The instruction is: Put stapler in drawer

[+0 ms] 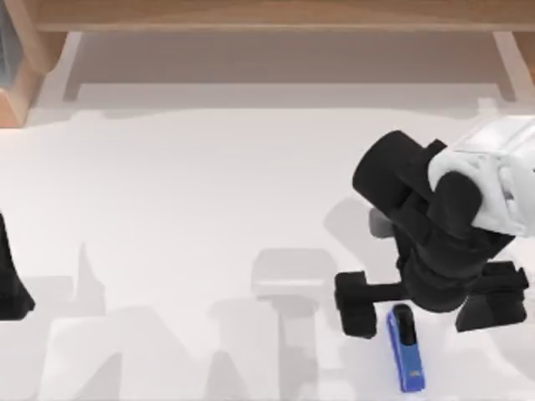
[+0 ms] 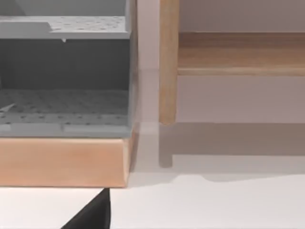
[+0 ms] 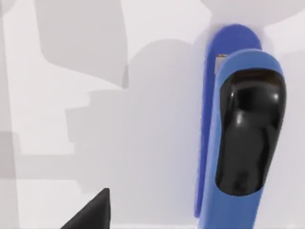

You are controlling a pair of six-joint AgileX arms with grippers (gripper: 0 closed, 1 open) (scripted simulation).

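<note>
The blue stapler (image 1: pixel 406 349) lies flat on the white table near the front right, its black end toward the back. My right gripper (image 1: pixel 425 311) hangs just over that black end, open, with one finger to each side of the stapler and neither touching it. In the right wrist view the stapler (image 3: pixel 248 133) lies close below, beside one black fingertip (image 3: pixel 93 214). The grey drawer unit (image 2: pixel 66 86) with perforated floors sits on a wooden base in the left wrist view. My left arm (image 1: pixel 12 284) is parked at the table's left edge.
A wooden ledge (image 1: pixel 267 17) runs along the back of the table, and a wooden post (image 2: pixel 167 62) stands beside the drawer unit. The white table top (image 1: pixel 184 209) stretches bare between the two arms.
</note>
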